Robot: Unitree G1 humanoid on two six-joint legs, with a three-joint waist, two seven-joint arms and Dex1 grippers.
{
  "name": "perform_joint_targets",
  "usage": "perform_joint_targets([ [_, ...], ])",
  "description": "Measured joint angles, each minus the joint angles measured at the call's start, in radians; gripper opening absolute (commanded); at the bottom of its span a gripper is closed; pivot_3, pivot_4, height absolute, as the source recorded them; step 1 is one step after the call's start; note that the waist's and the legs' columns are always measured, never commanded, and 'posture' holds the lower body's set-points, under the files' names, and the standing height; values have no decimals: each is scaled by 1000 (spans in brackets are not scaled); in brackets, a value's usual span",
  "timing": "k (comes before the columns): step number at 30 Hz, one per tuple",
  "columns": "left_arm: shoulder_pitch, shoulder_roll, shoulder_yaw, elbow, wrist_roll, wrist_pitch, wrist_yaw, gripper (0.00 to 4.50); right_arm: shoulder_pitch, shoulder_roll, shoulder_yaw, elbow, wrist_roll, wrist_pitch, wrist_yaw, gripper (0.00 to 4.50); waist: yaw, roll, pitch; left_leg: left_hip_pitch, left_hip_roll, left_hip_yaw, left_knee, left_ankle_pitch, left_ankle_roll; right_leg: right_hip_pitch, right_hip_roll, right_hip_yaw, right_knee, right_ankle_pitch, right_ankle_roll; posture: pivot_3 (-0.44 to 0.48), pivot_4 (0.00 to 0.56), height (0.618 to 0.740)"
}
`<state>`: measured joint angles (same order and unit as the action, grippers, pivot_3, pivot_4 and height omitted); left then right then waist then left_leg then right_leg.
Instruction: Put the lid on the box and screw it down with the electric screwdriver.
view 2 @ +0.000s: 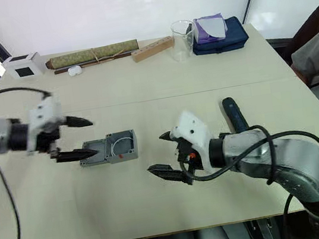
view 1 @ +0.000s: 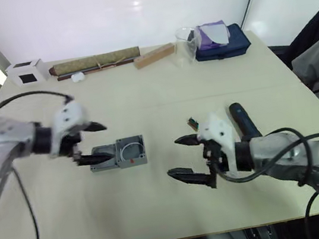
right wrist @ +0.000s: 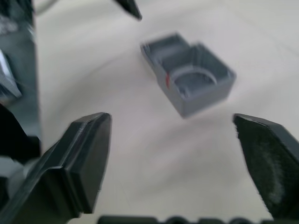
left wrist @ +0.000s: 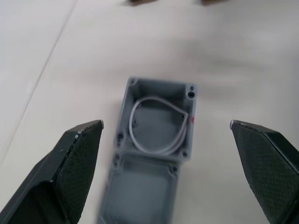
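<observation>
Item 1, lid (view 1: 104,158): lies flat between my left gripper (view 1: 93,143)'s spread, empty fingers, touching the open box (view 1: 131,151) just beyond. Item 2, electric screwdriver (view 1: 242,120): beside my right gripper (view 1: 185,158), also spread, empty. Advice: pinch lid edges squarely, align corners.

Lab: bare table (view 1: 178,207), beaker (view 1: 185,44)
</observation>
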<state>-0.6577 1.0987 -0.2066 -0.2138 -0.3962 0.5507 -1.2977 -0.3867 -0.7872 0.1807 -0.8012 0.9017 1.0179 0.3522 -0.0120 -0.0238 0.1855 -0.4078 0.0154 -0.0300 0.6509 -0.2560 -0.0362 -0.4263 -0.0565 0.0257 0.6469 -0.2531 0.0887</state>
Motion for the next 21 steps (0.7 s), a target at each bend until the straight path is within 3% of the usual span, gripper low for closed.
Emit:
perform_joint_targets([
  [7, -107, -111, -168, 23, 144, -35, -77, 4463, 45, 31, 81, 0, -153, -49, 14, 4500, -2, 0, 0, 0, 3, -3, 1, 0, 1, -1, 5, 0, 3, 0, 0, 0, 150, 740],
  [12, -162, -177, -328, 30, 286, -1, -99, 4463, 137, 112, 135, -8, -248, -78, -36, 4500, -9, -1, 0, 0, 3, -2, 2, 0, 1, -1, 6, 2, 3, 0, 0, 0, 150, 740],
  [21, -126, -165, -357, 46, 379, 4, -120, 4463, 134, 160, 135, -20, -308, -64, -51, 4500, -4, -1, 0, 0, 7, -3, 2, 0, 1, -1, 10, 1, 3, 0, 0, 0, 150, 740],
])
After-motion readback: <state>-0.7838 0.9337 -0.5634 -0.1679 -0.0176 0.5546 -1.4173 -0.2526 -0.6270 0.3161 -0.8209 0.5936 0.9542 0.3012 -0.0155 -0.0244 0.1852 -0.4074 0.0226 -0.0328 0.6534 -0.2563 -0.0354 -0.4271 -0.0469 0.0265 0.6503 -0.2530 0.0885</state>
